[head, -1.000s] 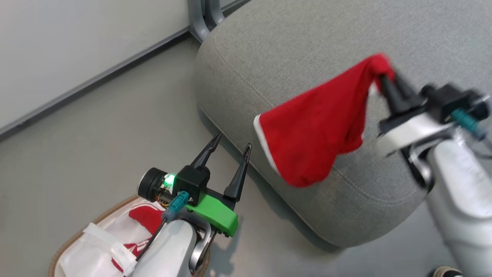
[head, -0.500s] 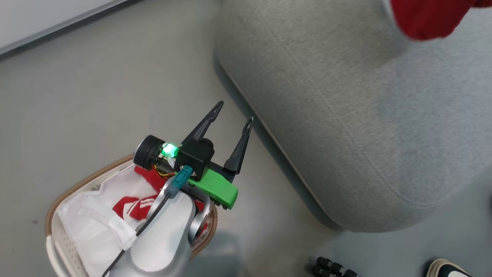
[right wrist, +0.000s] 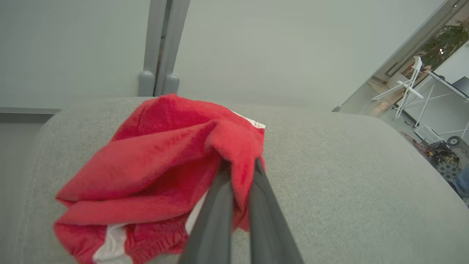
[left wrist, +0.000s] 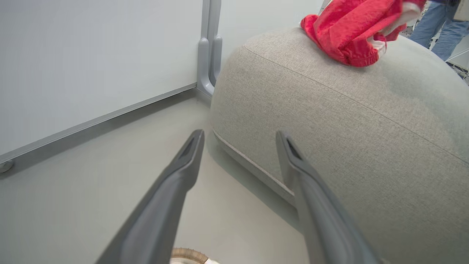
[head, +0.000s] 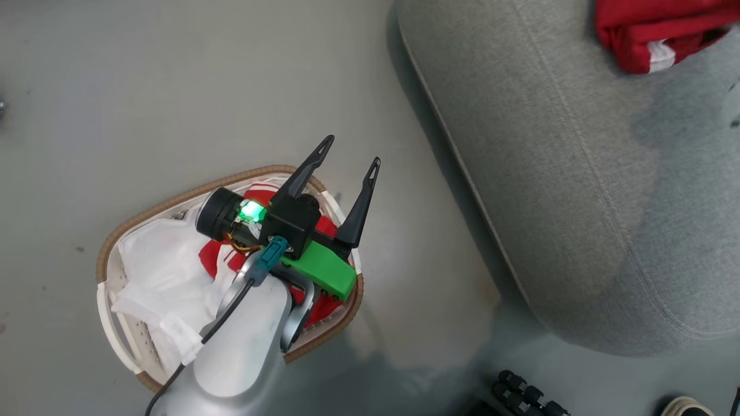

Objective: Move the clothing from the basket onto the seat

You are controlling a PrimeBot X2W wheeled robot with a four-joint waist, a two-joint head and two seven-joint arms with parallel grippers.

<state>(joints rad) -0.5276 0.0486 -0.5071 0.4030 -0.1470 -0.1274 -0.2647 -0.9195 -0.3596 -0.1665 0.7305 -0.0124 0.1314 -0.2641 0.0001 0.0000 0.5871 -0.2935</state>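
One piece of red clothing (head: 647, 32) with white trim lies bunched on the grey seat (head: 555, 173) at the top right of the head view. My right gripper (right wrist: 240, 167) is shut on a fold of that clothing (right wrist: 161, 176), which rests on the seat (right wrist: 329, 176). More red clothing (head: 326, 225) sits in the white basket (head: 110, 294) with its white liner (head: 156, 271), partly hidden under my left arm. My left gripper (head: 351, 153) hovers open above the basket's right end. In the left wrist view the open left gripper (left wrist: 240, 135) faces the seat's side (left wrist: 329, 128) and the clothing (left wrist: 351, 29) on top.
Grey floor (head: 173, 86) surrounds the basket. A white wall panel with a grey post (left wrist: 209, 47) stands behind the seat. Black wheels (head: 526, 396) and a shoe (head: 685, 407) sit at the bottom right. A person's legs in jeans (left wrist: 438, 25) stand beyond the seat.
The head camera has tilted down, bringing the whole basket into view. The hanging red clothing held by my right gripper has come down and now rests bunched on the seat.
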